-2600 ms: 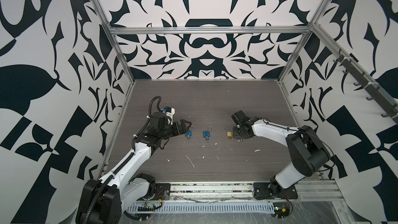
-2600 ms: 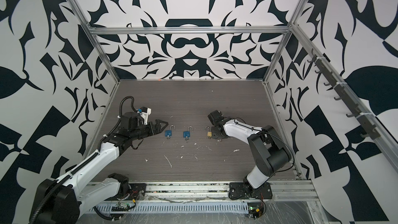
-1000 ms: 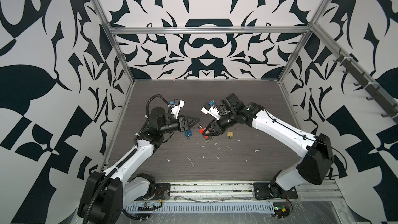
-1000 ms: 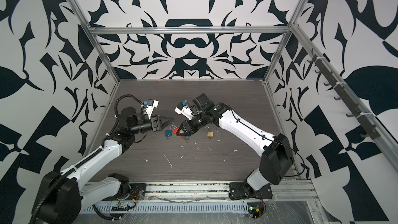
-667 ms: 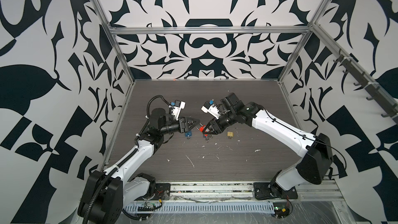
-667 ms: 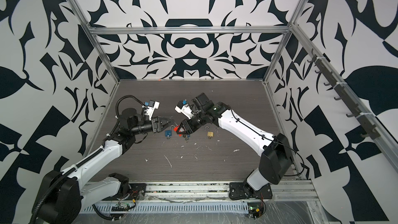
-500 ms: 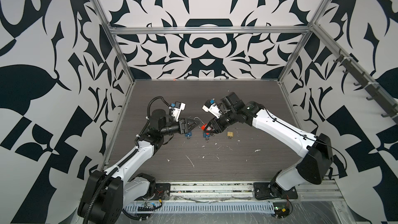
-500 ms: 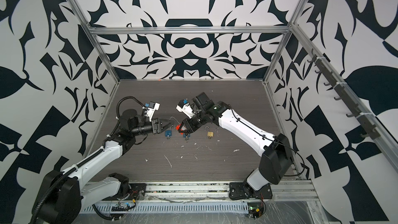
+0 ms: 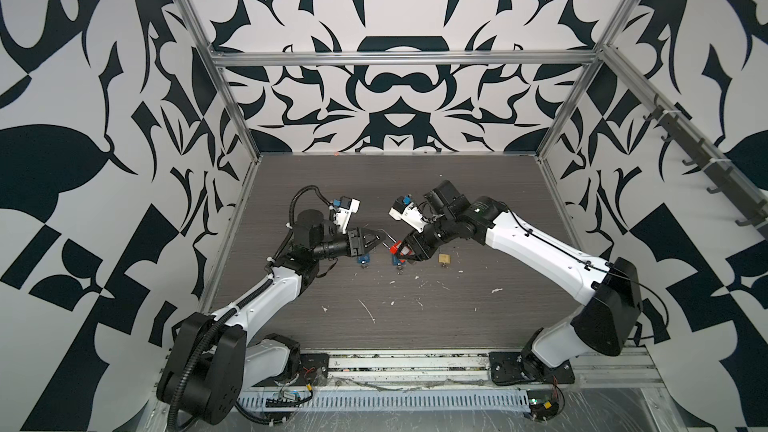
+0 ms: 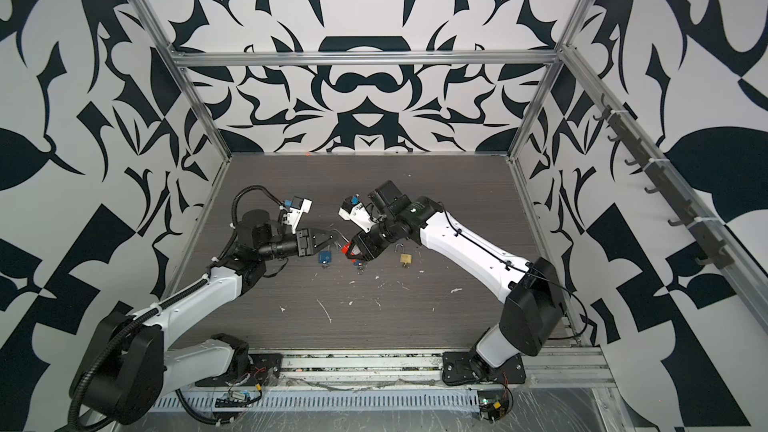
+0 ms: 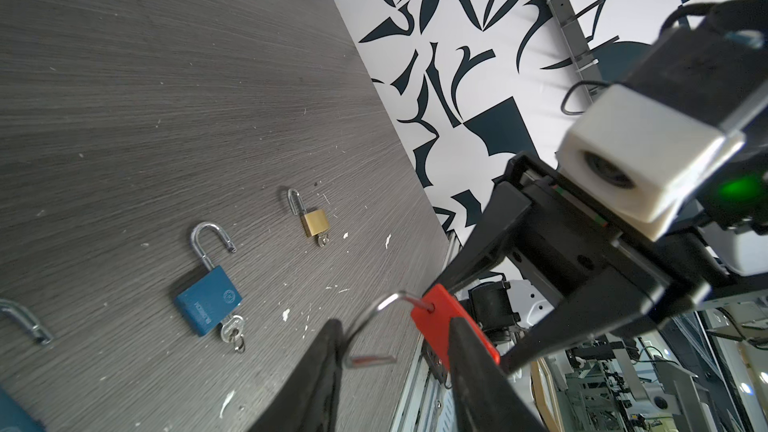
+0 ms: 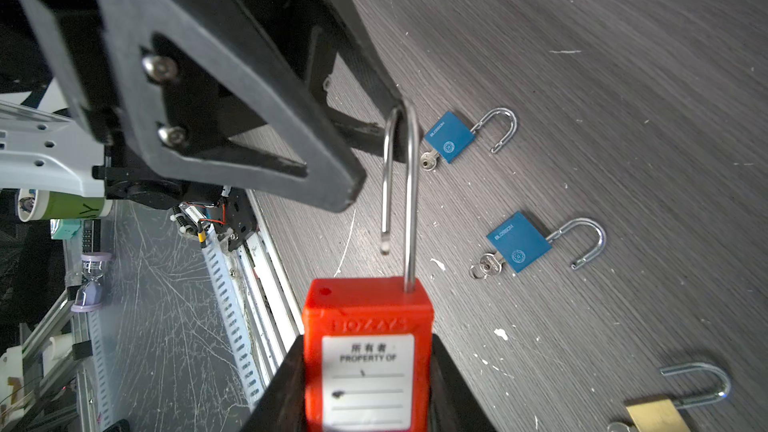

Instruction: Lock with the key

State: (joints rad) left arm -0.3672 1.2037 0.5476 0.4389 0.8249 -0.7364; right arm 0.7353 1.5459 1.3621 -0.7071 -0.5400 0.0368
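A red padlock with a white label is held off the table, with my right gripper shut on its body. Its long steel shackle stands open and points at my left gripper. In the left wrist view that gripper straddles the shackle. One of its fingers touches the bend, and the other overlaps the red padlock. The jaws still stand apart. The red lock's own key is hidden from me.
Two blue padlocks lie on the grey table with open shackles and keys in their bases. A small brass padlock lies to their right. White flecks dot the table toward the front rail.
The right arm brought the red padlock left, and the two grippers met over the middle. The left jaws have narrowed around the shackle.
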